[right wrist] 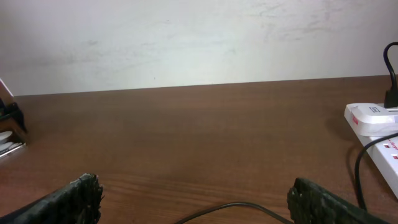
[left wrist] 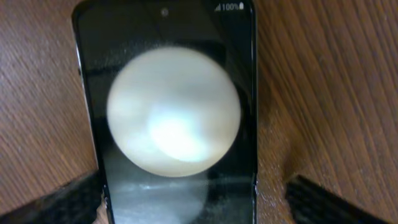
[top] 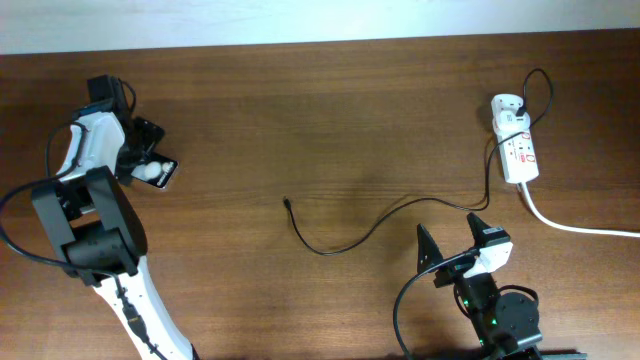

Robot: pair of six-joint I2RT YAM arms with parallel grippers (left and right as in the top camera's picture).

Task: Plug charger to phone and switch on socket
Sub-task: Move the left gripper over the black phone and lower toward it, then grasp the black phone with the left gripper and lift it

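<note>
The phone (top: 157, 171) lies flat on the table at the far left, a black rectangle with a white round patch. In the left wrist view the phone (left wrist: 174, 124) fills just under half the frame's width. My left gripper (top: 146, 150) is open and straddles the phone's near end (left wrist: 194, 202), with a gap on the right side. The charger cable (top: 350, 240) runs from its plug tip (top: 287, 204) at mid-table to the white adapter (top: 507, 108) in the socket (top: 521, 155) at far right. My right gripper (top: 452, 238) is open and empty above the cable (right wrist: 249, 207).
The socket's thick white cord (top: 580, 228) runs off the right edge. In the right wrist view the socket (right wrist: 387, 152) and adapter (right wrist: 368, 117) sit at the right, with a white wall behind the table's far edge.
</note>
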